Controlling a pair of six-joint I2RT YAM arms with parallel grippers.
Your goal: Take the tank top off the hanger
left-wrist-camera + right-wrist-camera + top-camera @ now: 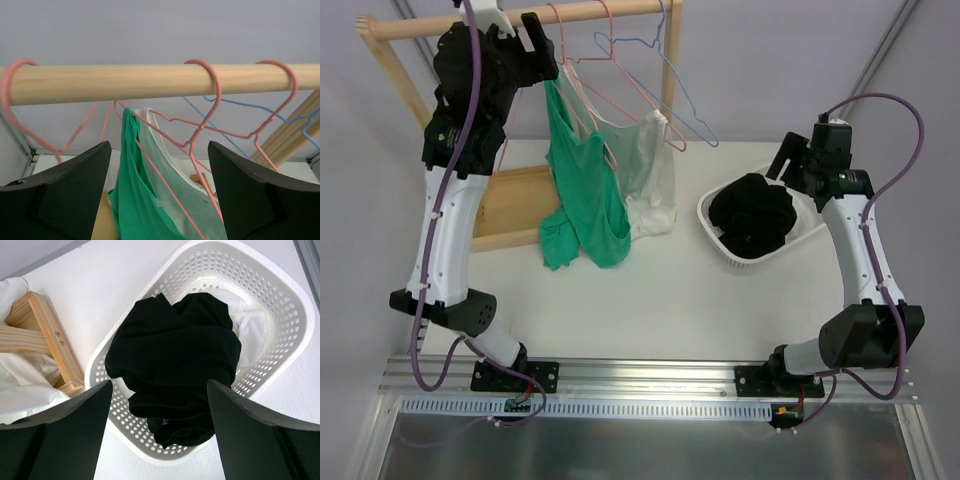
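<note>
The rail (582, 12) crosses the upper left of the top view, hangers (212, 82) hooked over it, and my left gripper (538, 45) sits just below it at their left. The tank top (585, 190) hangs left of centre, a second tank top (655, 175) just right of and behind it, an empty hanger (692, 103) further right. The rack base (515, 205) lies on the table (650, 300) at the left. At the right the basket (715, 245) stands on the table, a bundled garment (752, 212) in it, my right gripper (788, 165) over its upper right edge
</note>
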